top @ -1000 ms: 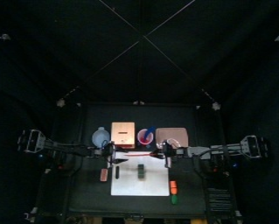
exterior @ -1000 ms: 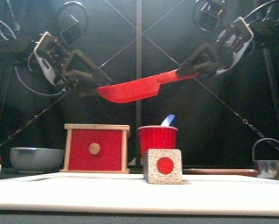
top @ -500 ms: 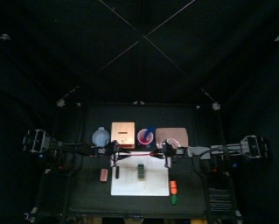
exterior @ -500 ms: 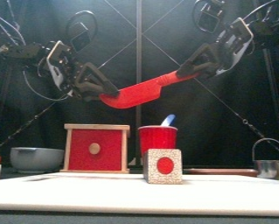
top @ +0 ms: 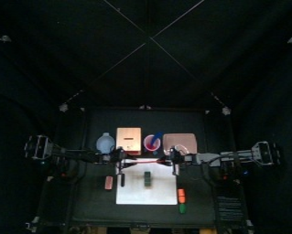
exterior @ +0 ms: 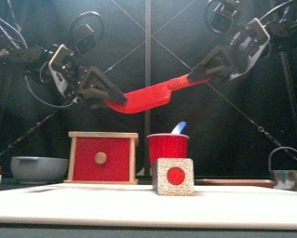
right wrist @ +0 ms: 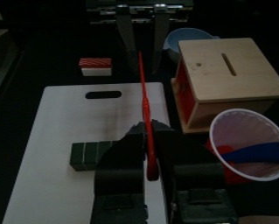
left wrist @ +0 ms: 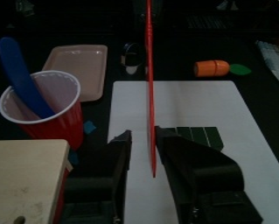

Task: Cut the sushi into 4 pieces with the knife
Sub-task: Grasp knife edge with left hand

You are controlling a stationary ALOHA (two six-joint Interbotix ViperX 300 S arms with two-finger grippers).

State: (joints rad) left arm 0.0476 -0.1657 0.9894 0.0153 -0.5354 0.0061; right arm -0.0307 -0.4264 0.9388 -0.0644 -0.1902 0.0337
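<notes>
The red knife [exterior: 151, 93] is held aloft on a slant, well above the white cutting board [left wrist: 223, 105]. Its handle end is pinched by the right gripper [exterior: 213, 71]. Its other end is straddled by the left gripper [exterior: 107, 95], whose jaws stand well apart with a wide gap beside the blade (a hand-over or re-grip is judged to be the purpose, so that a cutting hold can be gained).

The sushi roll [exterior: 176, 177] lies on the board below, apparently uncut. The red cup [exterior: 168, 149] is seen at the board's 12 o'clock and the wooden box [exterior: 103, 156] at 11.

From the front the roll is shown end-on, so its blocks cannot be counted. In both wrist views it is partly covered by the jaws.
</notes>
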